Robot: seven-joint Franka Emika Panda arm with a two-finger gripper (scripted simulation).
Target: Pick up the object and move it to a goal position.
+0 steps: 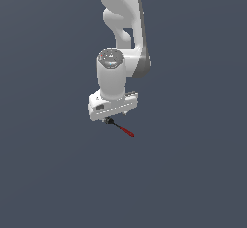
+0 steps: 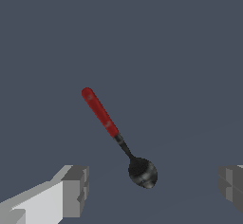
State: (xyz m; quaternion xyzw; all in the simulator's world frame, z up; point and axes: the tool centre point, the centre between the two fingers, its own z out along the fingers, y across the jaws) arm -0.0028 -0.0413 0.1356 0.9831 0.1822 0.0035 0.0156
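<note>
Ext. view: we see the white Panda arm [image 1: 123, 34] descending from the top of the frame over a plain dark grey-blue surface [image 1: 53, 174], its gripper [image 1: 114, 117] pointing downward. Just below the gripper lies the object [image 1: 121, 128], a thin spoon-like tool w/ a red handle and a black rounded head. In this view the black head sits directly under the gripper body, while the red handle extends away toward the ext. view's right and lower part of the frame. Wrist view: we look down between the gripper [image 2: 154, 187] fingers; one grey pad [image 2: 76, 190] on its white finger shows at one side, the other pad at the opposite edge, w/ a wide gap between them, i.e. the jaws stand spread apart and grasp nothing. The object [image 2: 118, 137] lies on the surface, tilted diagonally; its black bowl-shaped head falls within the gap between the pads, nearer the middle, touching neither, and the red handle points away from the fingers. We cannot tell from either view how far above the surface the fingertips are.
</note>
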